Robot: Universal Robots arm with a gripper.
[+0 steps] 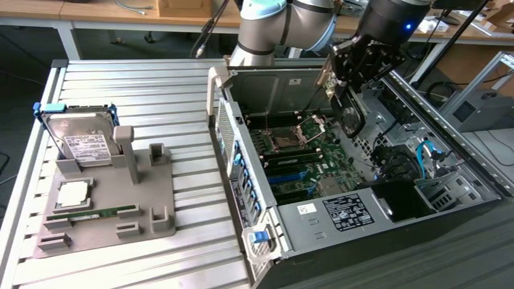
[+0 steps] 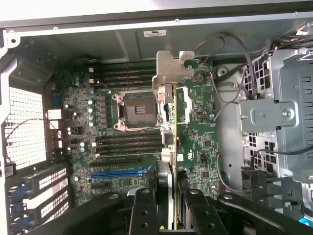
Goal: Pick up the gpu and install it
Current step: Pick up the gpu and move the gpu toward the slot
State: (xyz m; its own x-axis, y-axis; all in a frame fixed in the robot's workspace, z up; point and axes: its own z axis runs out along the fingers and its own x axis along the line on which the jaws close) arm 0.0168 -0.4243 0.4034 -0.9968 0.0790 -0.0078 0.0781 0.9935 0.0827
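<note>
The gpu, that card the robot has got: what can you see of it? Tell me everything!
The gpu is a thin, flat card with a dark face and a green board edge. A silver metal bracket sits at one end. It hangs on edge, clamped between the robot's jaws, above the green motherboard inside the open computer case. As far as I can see, only the jaws touch it.
</note>
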